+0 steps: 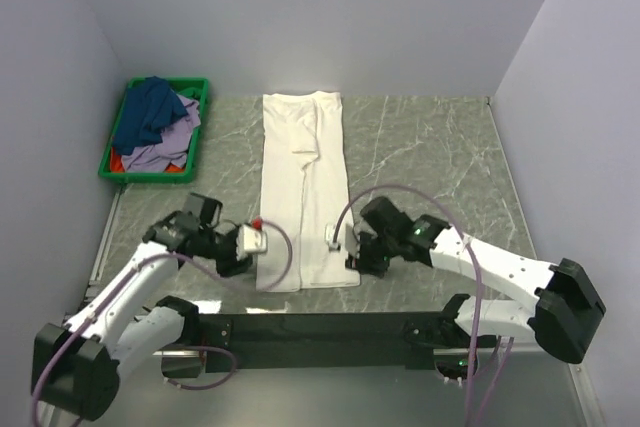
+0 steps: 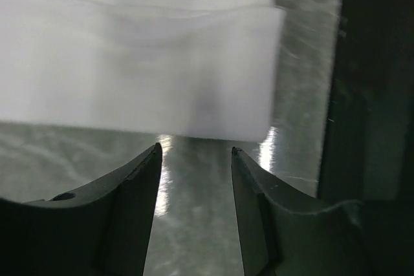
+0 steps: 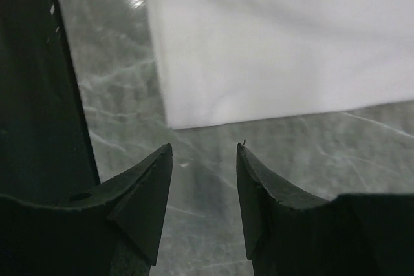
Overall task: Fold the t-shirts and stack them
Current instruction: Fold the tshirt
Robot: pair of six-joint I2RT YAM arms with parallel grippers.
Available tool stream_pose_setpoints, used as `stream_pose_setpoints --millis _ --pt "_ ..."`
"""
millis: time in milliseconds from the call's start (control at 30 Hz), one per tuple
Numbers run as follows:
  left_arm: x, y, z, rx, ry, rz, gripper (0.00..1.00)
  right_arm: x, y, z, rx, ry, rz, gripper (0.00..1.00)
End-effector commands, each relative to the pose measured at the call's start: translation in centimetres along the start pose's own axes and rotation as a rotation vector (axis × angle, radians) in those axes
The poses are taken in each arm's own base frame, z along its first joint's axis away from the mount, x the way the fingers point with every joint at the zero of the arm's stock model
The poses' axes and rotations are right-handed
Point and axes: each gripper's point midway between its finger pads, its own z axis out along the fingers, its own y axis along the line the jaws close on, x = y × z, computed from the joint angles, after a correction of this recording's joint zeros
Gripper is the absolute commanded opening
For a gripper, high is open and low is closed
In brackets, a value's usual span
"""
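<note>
No text, label, brand or number can be read in any view.

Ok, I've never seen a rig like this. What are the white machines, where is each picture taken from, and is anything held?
These are two robot arms bolted at the near edge of a table. The wide picture comes from a fixed camera above and behind them: the left arm shows on the left, the right arm on the right. The other two come from a camera on each wrist, looking out past that arm's own dark jaws. A white t-shirt, folded into a long strip, lies on the table between the arms. Each wrist view shows a near corner of it just beyond the jaws. Both pairs of jaws stand open and hold nothing. At the far left a green crate holds more crumpled shirts, a dark blue one and a lavender one.
</note>
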Motion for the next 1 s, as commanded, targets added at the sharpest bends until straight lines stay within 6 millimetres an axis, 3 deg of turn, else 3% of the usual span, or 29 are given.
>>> stream_pose_setpoints --millis 0,133,233,467,733,867,900,933,967 --pt "-0.3 -3.7 1.4 0.099 -0.005 0.211 0.52 -0.3 0.8 1.6 0.042 -0.019 -0.204 0.51" --pt "-0.3 -4.9 2.9 0.110 0.002 0.317 0.51 1.6 1.9 3.3 0.030 0.026 -0.290 0.50" --pt "0.8 -5.3 4.1 0.116 0.041 0.360 0.50 1.8 2.2 4.3 0.032 0.028 -0.351 0.50" --pt "2.7 -3.9 6.3 0.082 0.134 0.388 0.45 2.1 2.5 5.9 0.026 0.065 -0.365 0.43" --pt "3.0 -3.1 7.2 0.091 0.188 0.355 0.44 4.4 4.1 6.8 -0.049 0.159 -0.384 0.49" --pt "3.3 -3.1 7.2 0.108 0.213 0.342 0.38 4.9 4.5 7.1 -0.075 0.187 -0.384 0.50" --pt "3.1 -3.0 7.3 0.110 0.214 0.346 0.32 5.1 4.7 7.2 -0.086 0.196 -0.388 0.49" --pt "3.2 -3.1 7.3 0.116 0.221 0.345 0.27 5.4 4.7 7.4 -0.093 0.211 -0.387 0.46" --pt "3.3 -3.1 7.3 0.117 0.224 0.346 0.23 5.6 4.7 7.5 -0.092 0.217 -0.382 0.36"
